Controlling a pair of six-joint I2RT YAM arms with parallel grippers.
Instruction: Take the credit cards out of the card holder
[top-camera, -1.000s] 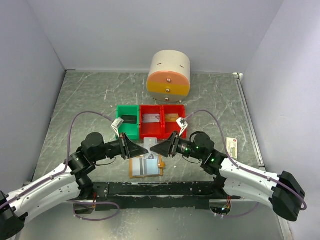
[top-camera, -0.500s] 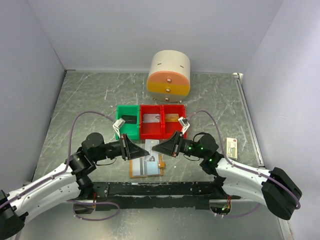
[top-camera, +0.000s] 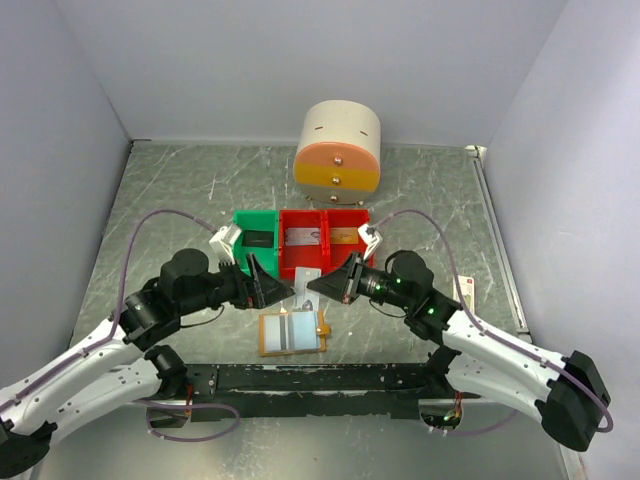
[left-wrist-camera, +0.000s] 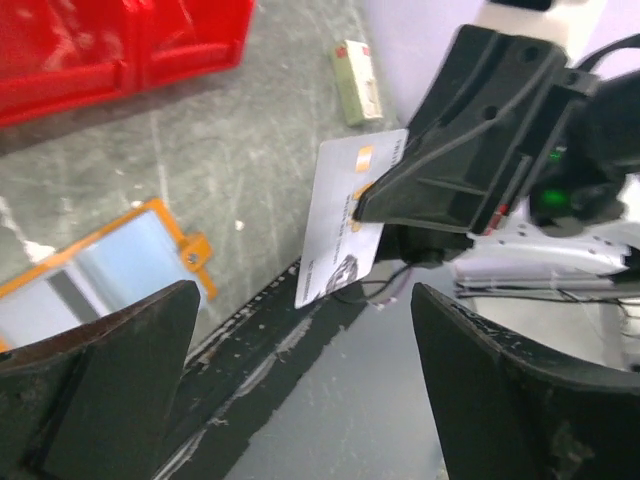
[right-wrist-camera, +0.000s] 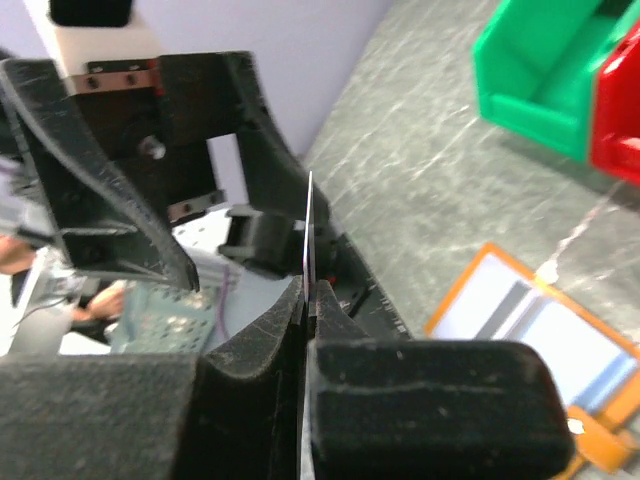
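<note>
Just left of centre, saw the black left fingers (left-wrist-camera: 110, 370) spread wide apart, gripping nothing. Just beyond their tips, touching neither, found the thin grey-silver plastic credit card (left-wrist-camera: 345, 225), broad face toward them, raised off the grey marbled tabletop (top-camera: 160, 200). Below and a little nearer, noted the small orange-rimmed folding card holder (top-camera: 292, 332) lying open and flat on that tabletop, pale blue pockets up. Behind, spotted a green plastic bin (top-camera: 258, 214) beside two red plastic bins (top-camera: 327, 225), with a round cream-and-orange drawer unit (top-camera: 338, 148) farther back. To the right, found the black right fingers (right-wrist-camera: 230, 370) clamped together on the card's edge, holding it aloft. Farther right, noted a small white box (left-wrist-camera: 357, 80) lying near the wall.
</note>
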